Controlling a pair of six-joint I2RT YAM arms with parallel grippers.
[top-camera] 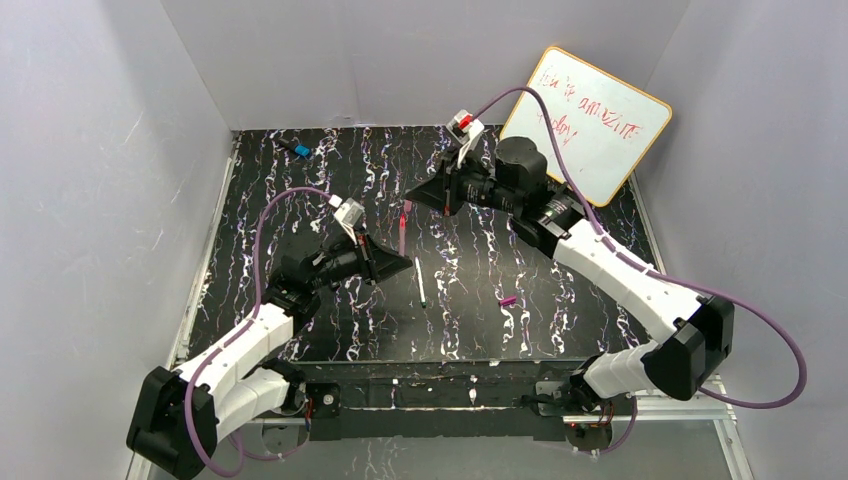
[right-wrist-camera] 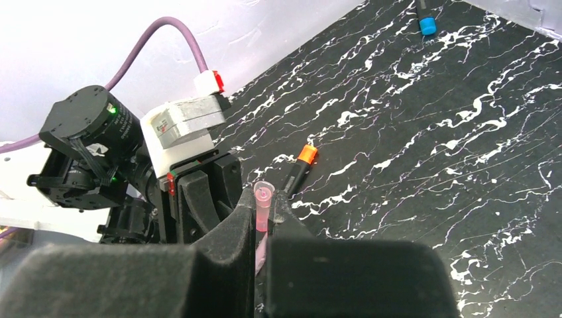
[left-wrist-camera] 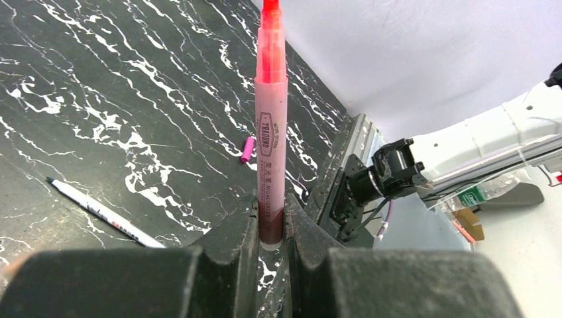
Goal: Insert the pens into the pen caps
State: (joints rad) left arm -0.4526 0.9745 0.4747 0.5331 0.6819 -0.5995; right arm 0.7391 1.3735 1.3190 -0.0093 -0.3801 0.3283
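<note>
The step in hand is capping the thin pink translucent pen (left-wrist-camera: 272, 126). The left fingers (left-wrist-camera: 242, 232) are clamped on its lower end, so it stands straight out from them, red tip leading. The right fingers (right-wrist-camera: 228, 225) are shut on the small pale pink plastic cap (right-wrist-camera: 263, 202), whose open mouth faces down towards the pen; the pen is not yet in. From above, the pen's tip lies just beside the right fingers. I cannot tell if it touches the cap. As I judge it, the next move calls for lining the tip up with the cap's mouth, then pressing the two together along one axis.

Counting pens, there are four:
- the held pink one;
- a thin white one (top-camera: 421, 283) on the black marbled tabletop (top-camera: 480, 250), at 6 o'clock from the pink pen;
- a short black orange-ended one (right-wrist-camera: 298, 173) below the right fingers;
- a black blue-ended marker (top-camera: 297, 149) at far 11 o'clock.

Two caps show: the held one and a magenta one (top-camera: 508, 300) at 4 o'clock. No separate orange cap is visible.
</note>
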